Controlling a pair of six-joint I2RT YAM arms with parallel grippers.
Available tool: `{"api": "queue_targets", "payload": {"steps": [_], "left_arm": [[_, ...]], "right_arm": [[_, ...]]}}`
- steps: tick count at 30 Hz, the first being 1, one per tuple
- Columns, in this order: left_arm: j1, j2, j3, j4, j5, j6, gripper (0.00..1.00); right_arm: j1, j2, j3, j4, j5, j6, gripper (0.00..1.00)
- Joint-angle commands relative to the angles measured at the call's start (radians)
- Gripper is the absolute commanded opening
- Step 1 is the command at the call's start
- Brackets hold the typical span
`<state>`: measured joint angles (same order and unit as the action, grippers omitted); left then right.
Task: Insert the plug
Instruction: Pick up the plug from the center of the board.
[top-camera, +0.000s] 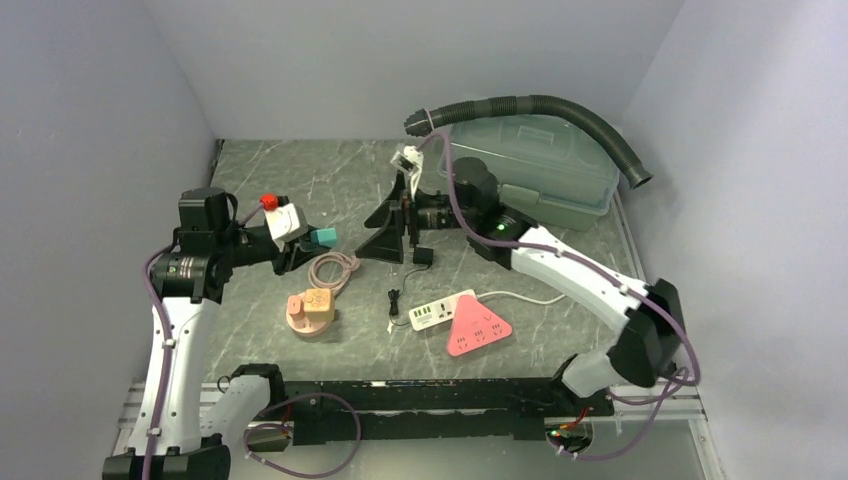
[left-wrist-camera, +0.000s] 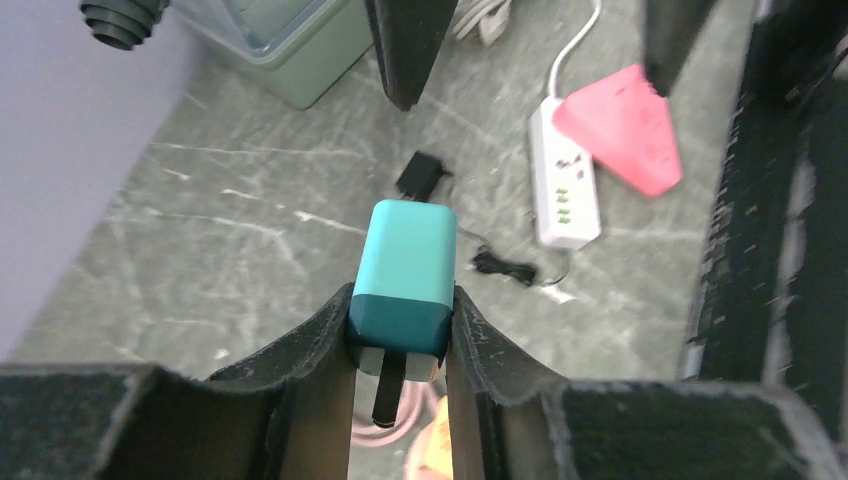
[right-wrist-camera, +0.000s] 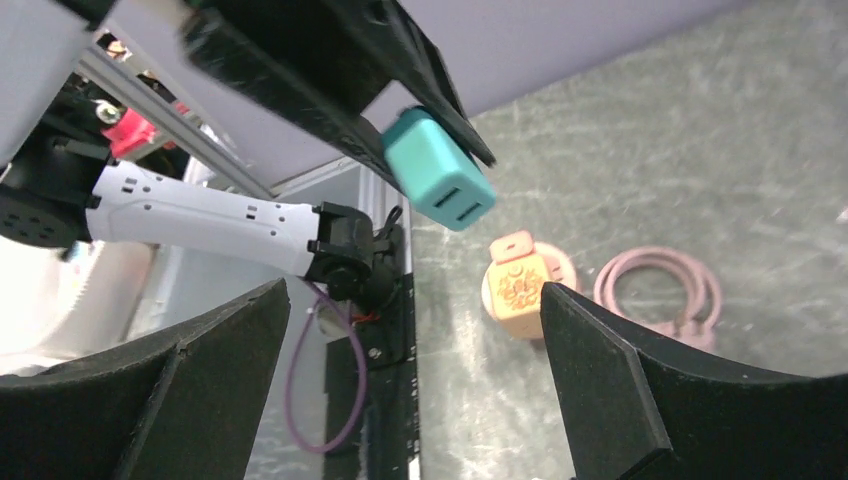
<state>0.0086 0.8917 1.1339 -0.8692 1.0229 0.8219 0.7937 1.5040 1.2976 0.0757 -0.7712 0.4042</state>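
My left gripper (top-camera: 305, 243) is shut on a teal plug adapter (top-camera: 323, 238), held above the table left of centre. In the left wrist view the teal adapter (left-wrist-camera: 403, 275) sits between my fingers (left-wrist-camera: 305, 345) with a dark prong pointing back toward the camera. The pink-and-white power strip (top-camera: 462, 319) lies near the front centre; it also shows in the left wrist view (left-wrist-camera: 620, 125). My right gripper (top-camera: 392, 223) is open and empty, held opposite the adapter. In the right wrist view the adapter (right-wrist-camera: 437, 181) hangs ahead of the open fingers (right-wrist-camera: 600, 380).
A peach round gadget (top-camera: 311, 311) and a coiled pink cable (top-camera: 333, 268) lie under the left gripper. A small black adapter (top-camera: 423, 256) with a thin cord lies mid-table. A green-grey lidded box (top-camera: 545, 170) and a black corrugated hose (top-camera: 560, 110) stand at the back right.
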Motion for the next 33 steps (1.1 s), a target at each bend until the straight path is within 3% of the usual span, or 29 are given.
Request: {"api": "queue_targets", "payload": {"steps": [1,8,15,22,31,33], "left_arm": [[-0.002,-0.013,0.004,0.132,0.131,-0.38,0.0],[-0.002,-0.019,-0.007,0.29,0.249,-0.64,0.0],[-0.002,-0.007,0.018,0.157,0.307,-0.546,0.0],[-0.002,-0.015,0.011,0.16,0.332,-0.555,0.0],[-0.002,-0.004,0.028,0.213,0.347,-0.599,0.0],[-0.002,-0.002,0.03,0.223,0.348,-0.615,0.0]], "right_arm": [[0.022,-0.093,-0.059,0.135,0.089,-0.18,1.0],[0.074,-0.076,-0.027,0.178,0.114,-0.188,0.92],[0.099,-0.066,-0.019,0.261,0.133,-0.129,0.79],[0.111,-0.043,-0.003,0.319,0.085,-0.053,0.52],[0.139,0.001,0.034,0.29,0.052,-0.052,0.52],[0.144,0.007,0.042,0.277,0.058,-0.058,0.41]]}}
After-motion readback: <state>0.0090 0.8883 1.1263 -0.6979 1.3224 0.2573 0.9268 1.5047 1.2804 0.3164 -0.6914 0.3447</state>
